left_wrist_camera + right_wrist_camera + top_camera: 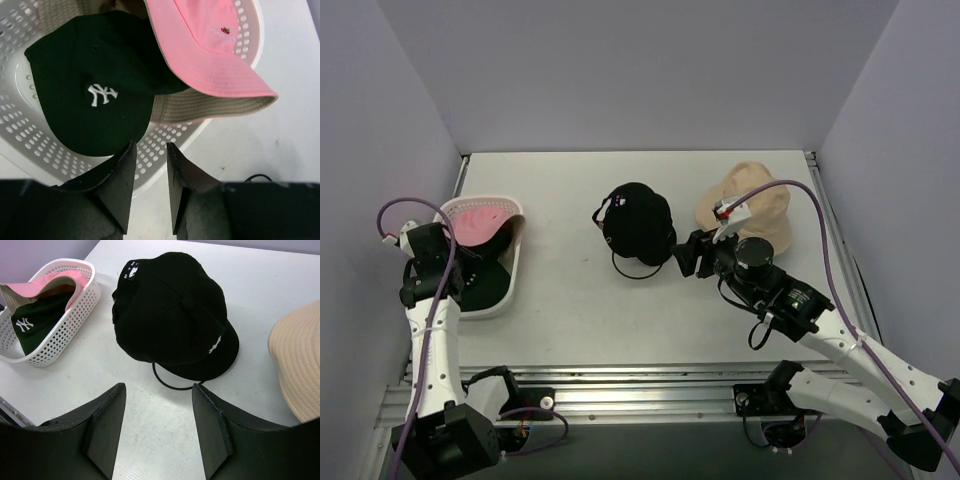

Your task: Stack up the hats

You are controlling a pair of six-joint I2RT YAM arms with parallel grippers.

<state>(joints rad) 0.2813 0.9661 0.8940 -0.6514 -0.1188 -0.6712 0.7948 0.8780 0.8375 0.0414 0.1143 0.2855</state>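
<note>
From above, we see our left gripper (470, 268) over the white basket (510, 290) at the table's (570, 320) left. The pink bucket hat (475, 220) fills its far end. Our right gripper (685, 255) points left at the black cap (638, 220) mid-table, with the beige bucket hat (760, 205) far and right of it, so this arm is nearer to both. On the left wrist, the jaws stand a little apart with nothing between them. The dark green cap (95, 95) lies straight ahead in the basket, and the pink brim overlaps its right side. On the right wrist, the jaws are wide apart and empty. The black cap lies just ahead on a wire ring (170, 382), its long axis seemingly far-left to near-right.
</note>
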